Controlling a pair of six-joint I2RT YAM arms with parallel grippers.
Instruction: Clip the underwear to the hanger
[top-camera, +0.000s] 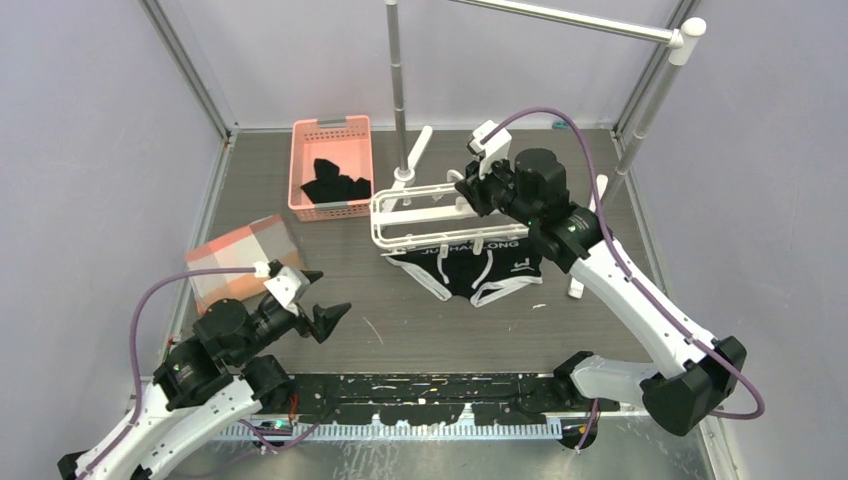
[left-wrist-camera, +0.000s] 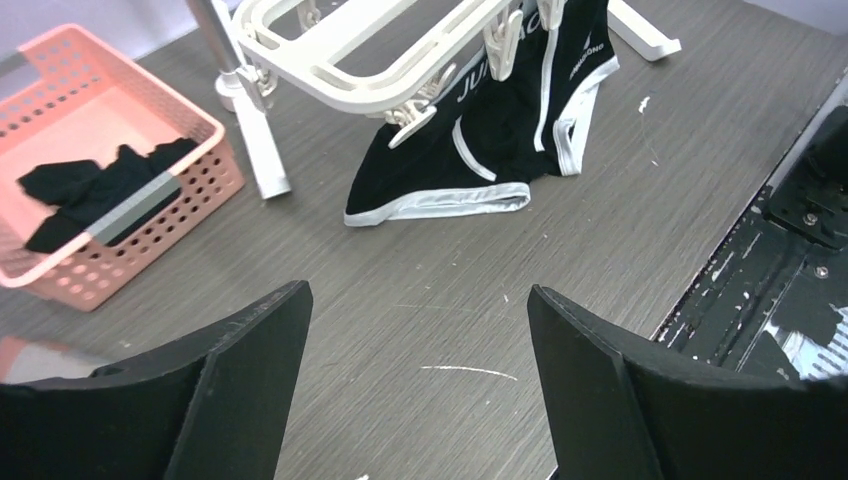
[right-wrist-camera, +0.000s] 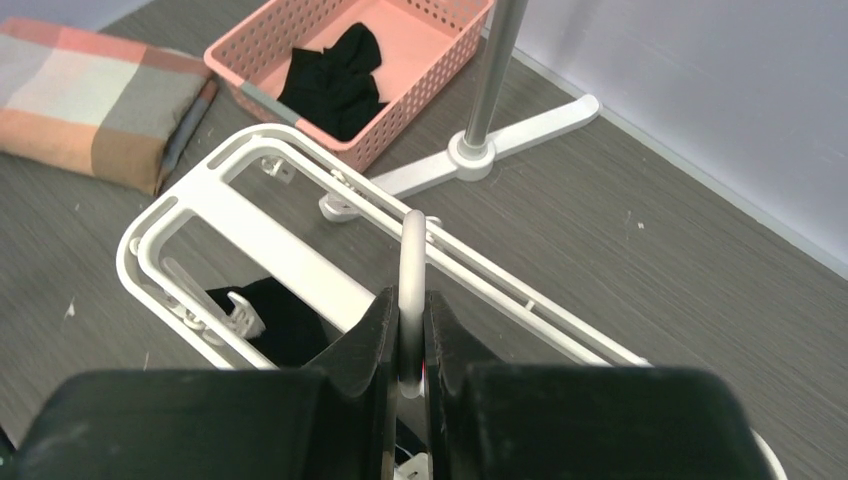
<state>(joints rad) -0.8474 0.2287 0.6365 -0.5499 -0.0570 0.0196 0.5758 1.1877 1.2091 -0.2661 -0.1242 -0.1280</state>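
So the right gripper (right-wrist-camera: 411, 300) is clamped on the hook (right-wrist-camera: 411, 245) of the hanger (right-wrist-camera: 262, 222), with the underwear (top-camera: 470, 268) dangling underneath, well ahead-right of the wide-open, empty left gripper (top-camera: 330, 293).

- Top external: high at near edge, looks down over whole table (top-camera: 420, 320).
- Left wrist: low, well back, faces hanger (left-wrist-camera: 350, 90) and underwear (left-wrist-camera: 500, 130).
- Right wrist: close above hanger, looking down.
- All three share hanger, pink basket (top-camera: 331, 126).

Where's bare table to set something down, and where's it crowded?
Free: bare wood between the underwear and the black base plate. Crowded: far side, where pink basket, stand foot and hanger bunch together; folded cloth takes the left edge.
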